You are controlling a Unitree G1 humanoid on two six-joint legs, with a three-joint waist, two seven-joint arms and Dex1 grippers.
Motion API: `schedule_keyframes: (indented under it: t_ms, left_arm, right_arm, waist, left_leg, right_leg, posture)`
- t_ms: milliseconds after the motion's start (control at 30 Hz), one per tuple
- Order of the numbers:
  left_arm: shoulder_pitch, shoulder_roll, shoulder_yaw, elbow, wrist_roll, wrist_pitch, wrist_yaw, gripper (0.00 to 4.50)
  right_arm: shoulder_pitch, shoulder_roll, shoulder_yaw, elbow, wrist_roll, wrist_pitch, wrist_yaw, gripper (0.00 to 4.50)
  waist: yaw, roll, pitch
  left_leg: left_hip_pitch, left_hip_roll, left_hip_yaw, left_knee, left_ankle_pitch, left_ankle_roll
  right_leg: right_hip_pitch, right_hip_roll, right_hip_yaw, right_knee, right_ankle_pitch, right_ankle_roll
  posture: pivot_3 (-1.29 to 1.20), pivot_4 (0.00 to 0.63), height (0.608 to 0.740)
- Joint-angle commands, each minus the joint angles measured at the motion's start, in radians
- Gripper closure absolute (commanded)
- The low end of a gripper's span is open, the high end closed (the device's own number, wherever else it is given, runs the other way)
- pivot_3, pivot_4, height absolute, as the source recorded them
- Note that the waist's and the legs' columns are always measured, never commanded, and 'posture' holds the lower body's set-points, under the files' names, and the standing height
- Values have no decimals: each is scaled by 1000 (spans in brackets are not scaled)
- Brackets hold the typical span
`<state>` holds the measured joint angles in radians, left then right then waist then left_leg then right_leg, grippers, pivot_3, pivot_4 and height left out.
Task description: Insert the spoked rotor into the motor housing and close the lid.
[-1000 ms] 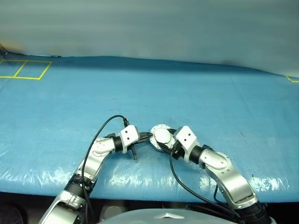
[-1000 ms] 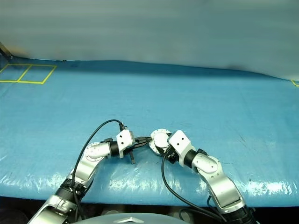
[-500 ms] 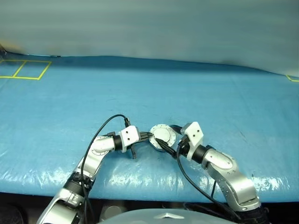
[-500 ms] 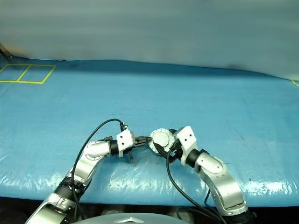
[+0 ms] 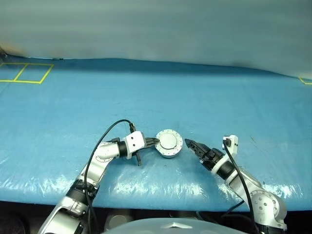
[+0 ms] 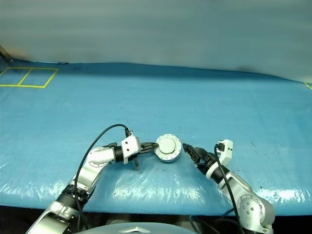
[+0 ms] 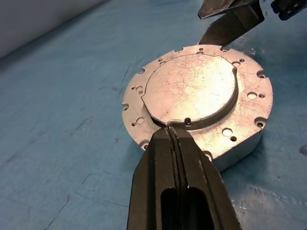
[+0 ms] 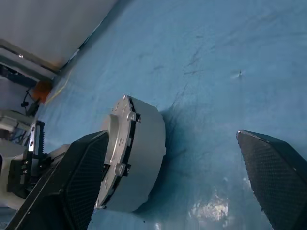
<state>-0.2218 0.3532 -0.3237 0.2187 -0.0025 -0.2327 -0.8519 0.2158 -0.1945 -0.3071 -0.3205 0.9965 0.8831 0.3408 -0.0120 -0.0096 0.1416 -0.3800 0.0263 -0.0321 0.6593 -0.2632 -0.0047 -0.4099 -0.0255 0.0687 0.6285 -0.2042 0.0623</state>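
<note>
Our lid (image 7: pixel 192 93) looks on the motor housing (image 5: pixel 168 144), left gripper (image 5: pixel 155 142) pinched tight beside it, right gripper (image 5: pixel 193 145) wide open, so next we check it.

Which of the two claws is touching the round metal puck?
The left gripper: its shut tips rest against the puck, while the open right gripper sits apart from it.

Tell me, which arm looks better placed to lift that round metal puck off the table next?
Probably the right. Its end effector stands open just beside the motor housing, apart from it, so it could close around it. The left end effector is shut, its tips resting against the puck's top edge.
</note>
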Motion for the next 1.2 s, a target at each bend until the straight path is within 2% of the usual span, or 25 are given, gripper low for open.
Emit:
schedule_keyframes:
  t_ms: [33,233,367,600,833,933,967,1200]
  left_arm:
    - [5,-1,-27,27,23,8,-8,4500]
    - [3,0,-28,25,22,10,-9,4500]
    - [5,2,-29,23,24,11,-10,4500]
    - [14,7,-31,18,31,13,-5,4500]
    - [16,7,-31,21,34,14,0,4500]
    - [14,7,-31,23,35,14,0,4500]
    - [13,6,-30,24,36,15,2,4500]
    - [14,5,-28,23,35,16,3,4500]
  right_arm:
    - [10,18,-12,15,95,45,-8,10]
    - [0,17,84,25,65,59,12,10]
    - [-41,60,87,33,67,2,-1,10]
    - [-74,62,100,61,19,-51,3,10]
    - [-93,95,139,74,3,-69,13,2289]
    - [-95,111,157,74,0,-70,12,3095]
    - [-95,114,158,74,-2,-71,10,3253]
    - [-98,124,164,75,-15,-69,7,3253]
  waist:
    - [-2,1,0]
    - [-2,1,0]
    - [-2,1,0]
    - [-1,1,0]
    - [-2,1,0]
    - [-2,1,0]
    - [-2,1,0]
    - [-5,2,0]
  left_leg:
    - [0,0,0,0,0,0]
    - [0,0,0,0,0,0]
    - [0,0,0,0,0,0]
    - [-1,0,0,-1,0,0]
    - [-1,0,0,-1,0,0]
    - [-1,0,0,-1,0,0]
    - [-1,0,0,-1,0,0]
    - [-1,0,0,-1,0,0]
  right_leg:
    - [0,0,0,0,0,0]
    - [0,0,0,0,0,0]
    - [0,0,0,0,0,0]
    - [-1,0,0,-1,0,0]
    - [-2,0,0,-1,0,0]
    - [-2,0,0,-1,0,0]
    - [-2,0,0,-1,0,0]
    - [-2,0,0,-1,0,0]
  posture:
    - [0,150,740]
    - [0,150,740]
    - [0,150,740]
    - [0,150,740]
    - [0,150,740]
    - [0,150,740]
    - [0,150,740]
    - [0,150,740]
